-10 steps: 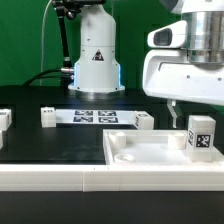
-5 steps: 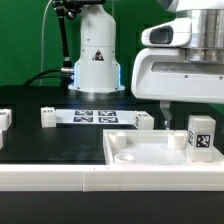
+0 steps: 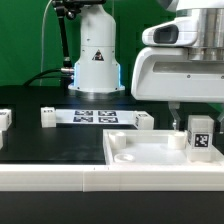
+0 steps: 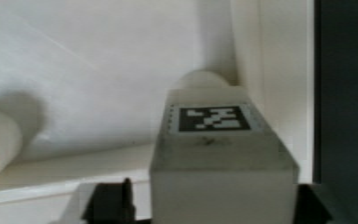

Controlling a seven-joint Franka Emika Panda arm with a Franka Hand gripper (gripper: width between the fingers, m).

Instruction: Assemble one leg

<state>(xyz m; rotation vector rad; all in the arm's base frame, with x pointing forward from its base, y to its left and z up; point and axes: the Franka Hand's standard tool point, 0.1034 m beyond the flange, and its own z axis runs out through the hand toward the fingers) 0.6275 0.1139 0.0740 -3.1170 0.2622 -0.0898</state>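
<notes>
The robot's glossy white plastic arm base [image 3: 96, 58] bore a black triangular warning mark and a blue-lit ring, with black cables trailing. Its boxy white-and-grey wrist housing [image 3: 180, 68] looked smooth.

The leg [image 3: 200, 138] stands upright, seemingly crowding the panel's wall [image 4: 274, 60] (blurred).

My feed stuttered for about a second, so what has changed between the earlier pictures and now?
The arm shifted toward the exterior view's left in the first half second, then barely moved. The leg stands upright at the panel's corner on the exterior view's right, at the same height as before. In the wrist view the leg sits between the jaws; whether they grip it cannot be told. The loose parts and marker board stayed put.
</notes>
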